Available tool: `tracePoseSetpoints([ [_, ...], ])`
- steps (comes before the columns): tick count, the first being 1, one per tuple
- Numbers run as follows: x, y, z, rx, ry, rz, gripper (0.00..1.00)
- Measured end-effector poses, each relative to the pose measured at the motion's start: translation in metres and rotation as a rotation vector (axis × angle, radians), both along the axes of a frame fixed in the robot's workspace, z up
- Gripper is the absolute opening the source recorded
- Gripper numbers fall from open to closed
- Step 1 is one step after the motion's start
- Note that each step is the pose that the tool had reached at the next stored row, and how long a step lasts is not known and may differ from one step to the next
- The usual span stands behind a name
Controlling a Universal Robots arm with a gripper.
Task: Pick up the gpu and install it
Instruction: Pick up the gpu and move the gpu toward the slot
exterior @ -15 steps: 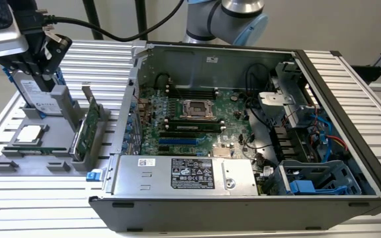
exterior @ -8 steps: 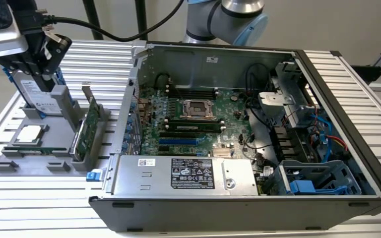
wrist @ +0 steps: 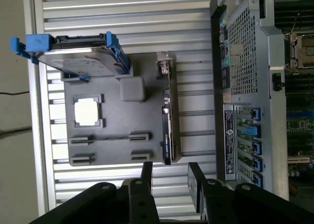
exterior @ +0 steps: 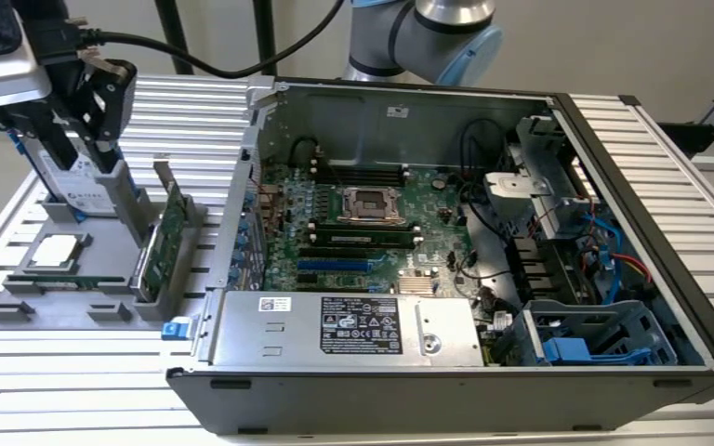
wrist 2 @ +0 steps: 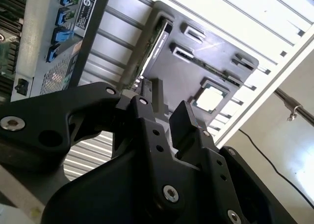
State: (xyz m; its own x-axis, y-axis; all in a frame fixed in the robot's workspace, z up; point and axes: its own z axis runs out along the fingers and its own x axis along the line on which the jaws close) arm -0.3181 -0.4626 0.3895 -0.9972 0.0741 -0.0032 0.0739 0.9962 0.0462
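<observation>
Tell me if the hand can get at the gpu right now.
Probably yes: the hand is open and empty, the gpu stands on edge in the holder with its upper edge bare, and the hard drive stands apart from it.

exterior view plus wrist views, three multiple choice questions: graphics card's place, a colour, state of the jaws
1. Where is the graphics card? A) slotted in the computer case B) on edge in the grey tray C) between the jaws
2. What colour are the rails on the hard drive? A) blue B) red C) yellow
3. How are the jaws? A) shut on the card B) shut on the drive C) open, empty
Answers: 1 B, it stands in a tray slot; 2 A, blue shows at the drive's ends; 3 C, first wrist view shows a bare gap between them.
</observation>
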Motion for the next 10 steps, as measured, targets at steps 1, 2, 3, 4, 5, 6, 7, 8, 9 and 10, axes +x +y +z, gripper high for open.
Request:
tracePoseSetpoints([
  [1,-0.0004,0.0,-0.0001,0.0,0.0,0.0,1.0],
  [2,-0.0005,0.0,-0.0001,-0.0001,0.0001,0.0,1.0],
  [3,-0.0005,0.0,-0.0002,-0.0001,0.0001,0.0,1.0],
  [4,-0.0005,0.0,-0.0007,0.0,-0.0001,0.0,1.0],
  [5,-0.0005,0.0,-0.0014,0.0001,-0.0004,0.0,1.0],
  [6,-0.0005,0.0,-0.002,0.0001,-0.0009,0.0,1.0],
  [7,-0.0005,0.0,-0.0027,0.0,-0.0015,0.0,1.0],
  [8,-0.0005,0.0,-0.0035,0.0001,-0.002,0.0,1.0],
  [9,-0.0005,0.0,-0.0043,0.0001,-0.0024,0.0,1.0],
  [10,-0.0005,0.0,-0.0052,0.0,-0.0026,0.0,1.0],
])
